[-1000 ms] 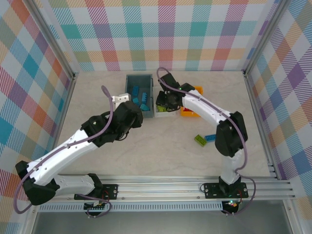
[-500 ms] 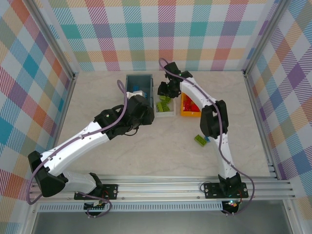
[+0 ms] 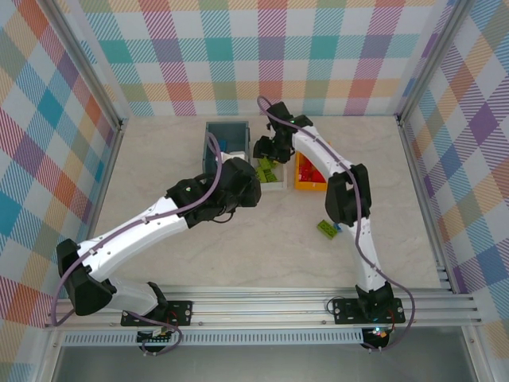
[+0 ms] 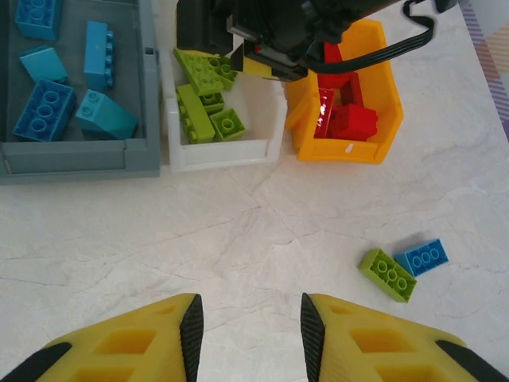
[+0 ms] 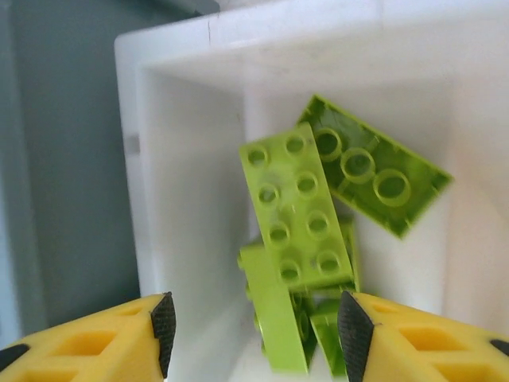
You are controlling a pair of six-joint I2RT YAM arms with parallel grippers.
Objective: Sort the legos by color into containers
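Starting on the left side: the dark grey-blue bin [image 4: 79, 155] has a handful of blue legos [image 4: 48, 107] lying loose on its floor. The left gripper [image 4: 248, 318] hangs over bare table [image 4: 159, 239] just in front of the bins, jaws a moderate way apart with nothing between them, so it's empty-handed. Right next to the grey bin, walls touching as far as I can see, sits the white bin [image 4: 223, 155] with a little heap of lime green legos [image 4: 203, 111] in it. The right gripper [image 5: 253, 326] is moving down over that white bin, pointing down into it, fingers spread and not holding anything; the green bricks are lying piled and tilted on each other underneath it, including a long eight-stud one [image 5: 298, 211] leaning across the rest. Next over is the orange-yellow bin [image 4: 342, 147], just beside the white one, with red legos [image 4: 350, 123] inside. Further right and closer to the arms, well apart from the bins, two bricks are out on the table, a green brick [image 4: 387, 274] and a blue brick [image 4: 421, 257], touching at one end.
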